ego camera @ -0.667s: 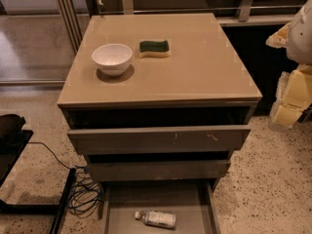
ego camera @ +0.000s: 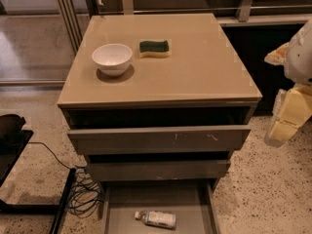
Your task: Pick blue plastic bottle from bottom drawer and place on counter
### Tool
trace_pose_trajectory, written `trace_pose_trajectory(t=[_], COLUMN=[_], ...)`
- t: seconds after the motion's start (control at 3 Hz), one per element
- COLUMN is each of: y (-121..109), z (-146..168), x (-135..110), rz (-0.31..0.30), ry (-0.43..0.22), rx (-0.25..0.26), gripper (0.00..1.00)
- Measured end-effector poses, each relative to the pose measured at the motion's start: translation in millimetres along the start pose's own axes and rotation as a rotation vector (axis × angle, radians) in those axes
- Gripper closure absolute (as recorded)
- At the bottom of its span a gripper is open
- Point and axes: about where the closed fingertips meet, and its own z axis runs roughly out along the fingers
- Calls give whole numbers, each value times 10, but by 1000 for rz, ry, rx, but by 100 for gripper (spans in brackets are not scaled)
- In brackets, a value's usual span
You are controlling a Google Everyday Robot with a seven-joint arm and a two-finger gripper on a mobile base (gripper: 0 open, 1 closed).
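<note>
Blue plastic bottle (ego camera: 156, 219), small and clear with a white cap and pale printed label, lies on its side on the grey floor of the open bottom drawer (ego camera: 161, 198), cap toward the left. The glossy beige square worktop (ego camera: 204, 67) above carries a round white bowl (ego camera: 112, 57) and, near it, a green-topped sponge (ego camera: 154, 47). The robot's cream-coloured claw (ego camera: 285, 123) hangs off the cabinet's right side, well apart from the bottle; it is fully open.

Robot arm (ego camera: 300, 57) off to the right
The gripper (ego camera: 285, 118) hangs pointing down, just outside the front right corner of the counter (ego camera: 204, 77).
</note>
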Motion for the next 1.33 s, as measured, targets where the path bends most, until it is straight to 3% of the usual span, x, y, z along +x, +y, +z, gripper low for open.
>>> trace_pose_trajectory(t=[0.67, 1.0, 1.33], y=[465, 728, 692], z=[661, 1019, 1057], x=[193, 242, 256], rz=[4, -28, -84], ry=[-129, -229, -241], rx=[-50, -26, 16], gripper=[0, 0, 0])
